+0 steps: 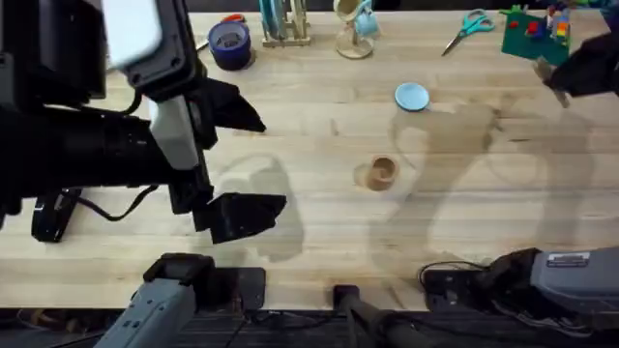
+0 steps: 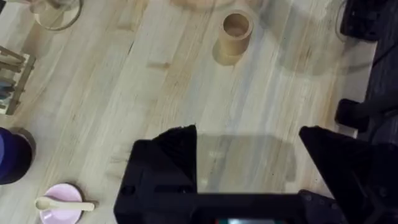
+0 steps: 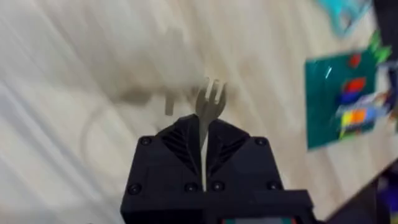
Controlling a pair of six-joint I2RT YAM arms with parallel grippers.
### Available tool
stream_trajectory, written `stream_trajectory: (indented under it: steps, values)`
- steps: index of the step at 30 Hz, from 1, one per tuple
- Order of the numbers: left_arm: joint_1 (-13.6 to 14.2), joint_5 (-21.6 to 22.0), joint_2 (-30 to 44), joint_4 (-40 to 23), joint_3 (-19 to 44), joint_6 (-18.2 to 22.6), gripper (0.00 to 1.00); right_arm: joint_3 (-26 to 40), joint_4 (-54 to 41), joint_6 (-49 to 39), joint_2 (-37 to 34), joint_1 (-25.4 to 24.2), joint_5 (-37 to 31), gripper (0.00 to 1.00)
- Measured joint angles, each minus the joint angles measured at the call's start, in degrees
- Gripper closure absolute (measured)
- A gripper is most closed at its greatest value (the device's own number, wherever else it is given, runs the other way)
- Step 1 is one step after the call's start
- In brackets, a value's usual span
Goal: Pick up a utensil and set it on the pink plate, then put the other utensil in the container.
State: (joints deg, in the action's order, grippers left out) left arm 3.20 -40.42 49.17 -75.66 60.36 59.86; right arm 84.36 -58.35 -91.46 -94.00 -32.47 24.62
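Now I read the second step in hand. Near, my left gripper [image 2: 249,168] hangs wide open over bare table, holding nothing. Lower left of the left wrist view, the spoon [image 2: 62,204] lies on the pink plate [image 2: 62,214]. My right gripper [image 3: 204,146] pinches the fork [image 3: 210,99], prongs outward. The container [image 1: 383,172] stands mid-frame overhead; next I judge: carry over, lower, release.

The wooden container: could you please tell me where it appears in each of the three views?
Overhead: the wooden container stands mid-table, nearer than the light blue plate.
Left wrist: the container stands upright beyond the open left gripper.
Right wrist: not in it; the right gripper holds the fork.
Shared landmark: the dark blue tub, overhead and left wrist.
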Motion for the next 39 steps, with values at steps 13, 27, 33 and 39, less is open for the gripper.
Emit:
stream_trajectory:
  steps: [13,27,33,39]
  values:
    - [0.0,0.0,0.0,0.0,0.0,0.0,0.007,0.0,-4.3,2.4,0.8,0.5,42.1,0.972]
    - [0.0,1.1,0.0,0.0,0.0,0.0,0.007,0.0,-17.9,3.0,0.8,12.4,51.3,0.972]
    - [0.0,1.1,0.0,0.0,0.0,0.0,0.007,0.0,-20.7,2.5,0.8,17.1,52.4,0.972]
    - [0.0,1.1,0.0,0.0,0.0,0.0,0.007,0.0,-29.6,-4.6,0.8,20.4,52.6,0.970]
